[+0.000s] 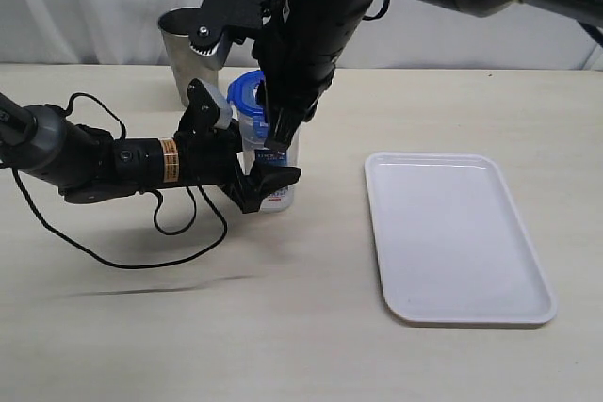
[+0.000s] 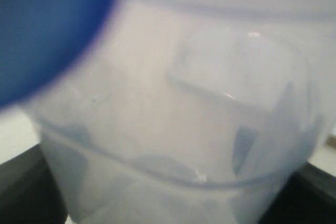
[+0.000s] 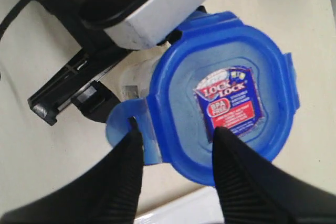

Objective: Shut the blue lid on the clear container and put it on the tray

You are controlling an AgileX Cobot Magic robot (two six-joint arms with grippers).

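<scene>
Right wrist view: the blue lid [image 3: 223,95] sits on the clear container [image 1: 281,197], which stands on the bench [image 1: 311,327], apparently clamped by the left tool [image 1: 252,143]. The right tool [image 3: 177,135] is half-open astride one flap, holding nothing. Likely light, stiff, slick plastic: grip the body.

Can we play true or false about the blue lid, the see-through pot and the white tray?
1. The blue lid sits on top of the clear container. True.
2. The clear container stands on the tray. False: it stands on the table, apart from the tray.
3. The left gripper holds the clear container by its side. True.
4. The right gripper hangs over the tray. False: it is above the blue lid, its fingers astride one edge.
5. The steel cup lies tipped over. False: it stands upright.
</scene>
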